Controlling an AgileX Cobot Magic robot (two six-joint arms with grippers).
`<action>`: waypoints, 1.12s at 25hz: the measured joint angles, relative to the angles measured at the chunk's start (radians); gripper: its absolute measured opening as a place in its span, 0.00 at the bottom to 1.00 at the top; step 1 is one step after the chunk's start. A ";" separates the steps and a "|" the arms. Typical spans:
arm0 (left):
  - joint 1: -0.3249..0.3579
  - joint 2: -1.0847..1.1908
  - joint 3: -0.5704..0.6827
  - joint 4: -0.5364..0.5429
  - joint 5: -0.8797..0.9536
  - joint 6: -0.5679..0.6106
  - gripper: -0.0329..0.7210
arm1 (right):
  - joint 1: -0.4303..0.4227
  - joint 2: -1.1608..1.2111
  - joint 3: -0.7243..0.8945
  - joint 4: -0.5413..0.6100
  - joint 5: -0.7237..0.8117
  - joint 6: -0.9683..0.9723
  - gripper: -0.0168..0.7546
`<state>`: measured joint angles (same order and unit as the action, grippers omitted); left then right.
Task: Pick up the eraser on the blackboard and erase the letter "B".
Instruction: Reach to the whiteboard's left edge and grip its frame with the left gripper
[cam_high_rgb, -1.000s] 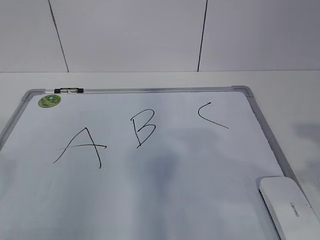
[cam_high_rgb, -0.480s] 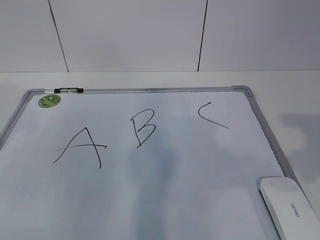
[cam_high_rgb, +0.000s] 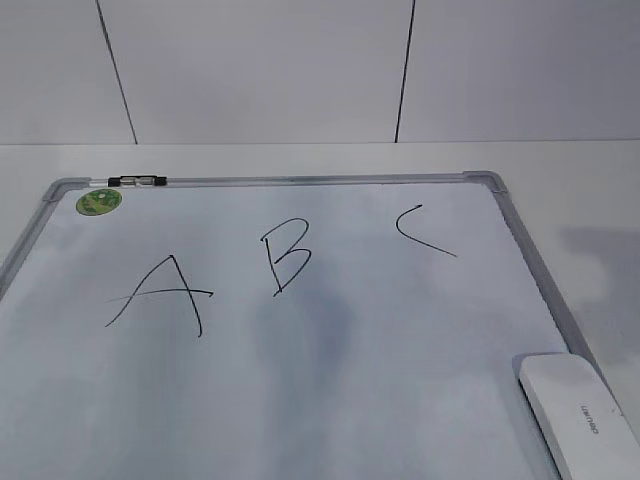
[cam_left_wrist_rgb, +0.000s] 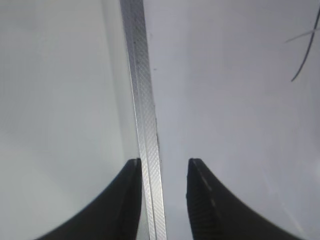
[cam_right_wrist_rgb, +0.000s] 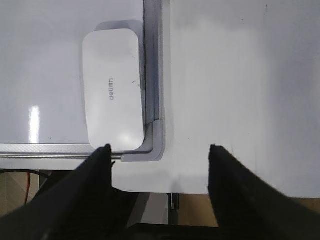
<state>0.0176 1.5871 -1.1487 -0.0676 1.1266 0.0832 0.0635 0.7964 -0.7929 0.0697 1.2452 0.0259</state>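
Exterior view: seeing the eraser (cam_high_rgb: 578, 412) lying unmoved at lower right on the blackboard (cam_high_rgb: 400, 340), the letter "B" (cam_high_rgb: 285, 256) staying whole at centre; only a shadow darkening at right, probably meaning an approach.

Left wrist view: hovering the left gripper (cam_left_wrist_rgb: 164, 162), slightly parted, astride the grey frame (cam_left_wrist_rgb: 142, 100).

Right wrist view: hanging the right gripper (cam_right_wrist_rgb: 160, 148) wide open, empty, lower right of the eraser (cam_right_wrist_rgb: 112, 95).

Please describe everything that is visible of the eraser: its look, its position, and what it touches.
The eraser is a flat white block with rounded corners, seemingly smooth plastic, with small grey lettering on its top. It lies flat on the blackboard, in the near right corner, with its long side along the grey frame; whether it touches the frame cannot be told. Its underside is hidden. Nothing holds it: the right tool is open and hangs above the table, beside that corner, not over the eraser.
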 joint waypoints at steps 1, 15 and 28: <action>0.004 0.013 -0.008 0.000 0.000 0.000 0.35 | 0.000 0.000 0.000 0.000 0.000 0.000 0.67; 0.026 0.249 -0.117 0.004 -0.080 0.041 0.35 | 0.000 0.000 0.000 0.004 0.000 0.003 0.67; 0.036 0.318 -0.135 0.004 -0.135 0.049 0.35 | 0.000 0.000 0.000 0.004 0.000 0.004 0.67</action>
<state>0.0536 1.9048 -1.2841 -0.0635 0.9912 0.1321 0.0635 0.7964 -0.7929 0.0739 1.2452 0.0303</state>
